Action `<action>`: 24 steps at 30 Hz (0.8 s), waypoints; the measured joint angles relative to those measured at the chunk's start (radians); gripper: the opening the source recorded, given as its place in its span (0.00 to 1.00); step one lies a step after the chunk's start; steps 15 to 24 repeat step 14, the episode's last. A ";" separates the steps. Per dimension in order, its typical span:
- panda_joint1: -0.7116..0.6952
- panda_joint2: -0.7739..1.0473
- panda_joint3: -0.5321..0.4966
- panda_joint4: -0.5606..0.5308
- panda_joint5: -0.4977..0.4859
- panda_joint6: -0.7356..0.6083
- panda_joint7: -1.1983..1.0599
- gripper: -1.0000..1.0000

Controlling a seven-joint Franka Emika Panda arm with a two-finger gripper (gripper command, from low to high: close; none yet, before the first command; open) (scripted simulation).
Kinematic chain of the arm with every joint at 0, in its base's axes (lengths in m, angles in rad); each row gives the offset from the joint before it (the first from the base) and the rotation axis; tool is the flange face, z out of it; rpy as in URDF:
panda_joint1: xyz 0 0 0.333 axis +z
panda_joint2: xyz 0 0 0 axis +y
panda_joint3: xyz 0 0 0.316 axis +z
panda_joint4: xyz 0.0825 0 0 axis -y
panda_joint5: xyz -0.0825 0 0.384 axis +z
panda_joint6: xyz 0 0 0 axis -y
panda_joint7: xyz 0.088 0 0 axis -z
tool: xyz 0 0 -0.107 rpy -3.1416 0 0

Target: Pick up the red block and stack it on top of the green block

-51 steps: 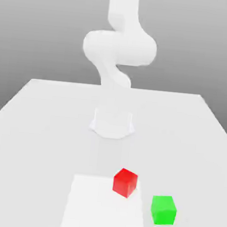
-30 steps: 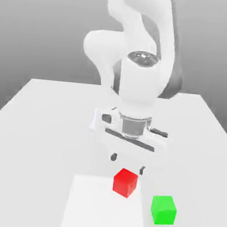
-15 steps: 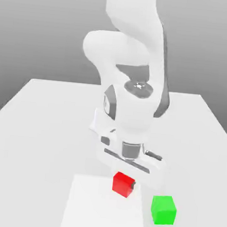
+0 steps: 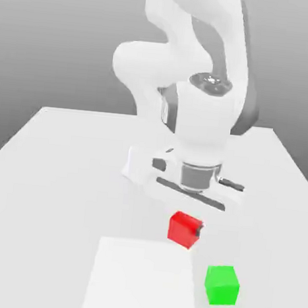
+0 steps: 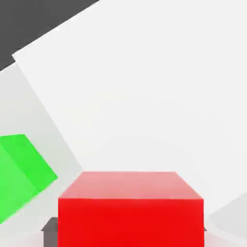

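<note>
The red block (image 4: 184,229) hangs a little above the table, with my gripper (image 4: 186,227) shut on it. One dark fingertip (image 4: 201,231) shows at its side toward the exterior view's right. The hand view has the red block (image 5: 130,207) close up between the fingers. On the table sits the green block (image 4: 221,285), lower and further to the exterior view's right than the red one. The green block (image 5: 21,171) also appears in the hand view, off to one side of the held cube.
A lighter white square patch (image 4: 141,281) lies on the white table (image 4: 62,168) near the front. The arm's base (image 4: 142,165) stands behind the gripper, in the middle of the table.
The gripper came down over the red block and shut on it. It has since risen, lifting the block up and a little toward the exterior view's right.
</note>
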 joint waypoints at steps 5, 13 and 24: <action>0.045 0.080 0.014 0.125 -0.045 -0.040 0.126 0.00; 0.073 0.231 -0.031 0.139 -0.138 0.092 0.199 1.00; 0.073 0.231 -0.031 0.139 -0.138 0.092 0.199 1.00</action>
